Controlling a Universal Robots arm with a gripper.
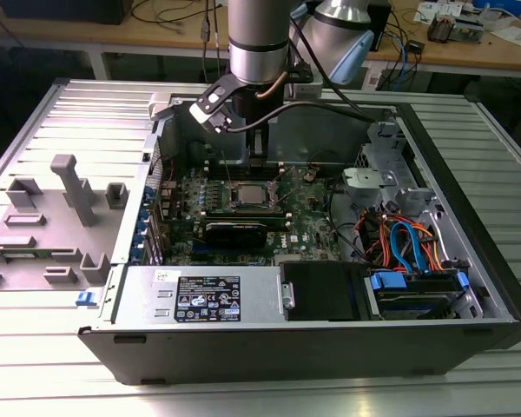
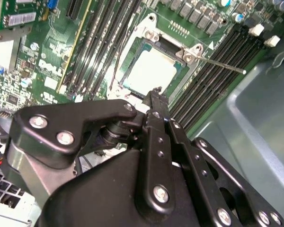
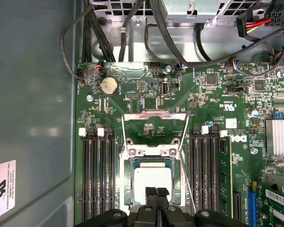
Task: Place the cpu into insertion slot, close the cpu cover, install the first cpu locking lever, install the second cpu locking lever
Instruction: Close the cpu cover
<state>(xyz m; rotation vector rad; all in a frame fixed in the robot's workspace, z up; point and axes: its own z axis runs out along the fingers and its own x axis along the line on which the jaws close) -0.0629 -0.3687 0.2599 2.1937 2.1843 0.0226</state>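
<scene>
The cpu (image 3: 152,177) lies flat in the insertion slot (image 3: 128,184), its pale metal top showing in both wrist views (image 2: 149,71) and as a small square on the green board in the exterior view (image 1: 247,195). The cpu cover (image 3: 155,116) stands swung open beyond the socket, the board visible through its window. A thin locking lever (image 3: 187,175) (image 2: 222,64) sticks out unlatched beside the socket. My gripper (image 3: 156,190) (image 2: 156,92) (image 1: 257,149) hangs just above the chip's edge, fingers together, holding nothing.
Black memory slots (image 3: 98,175) flank the socket on both sides. A long black card (image 1: 234,230) lies in front of the socket, with the power supply (image 1: 204,295) and drive cables (image 1: 408,248) nearer the case front. The case wall (image 3: 33,104) stands close by. A grey fixture (image 1: 65,195) sits outside the case.
</scene>
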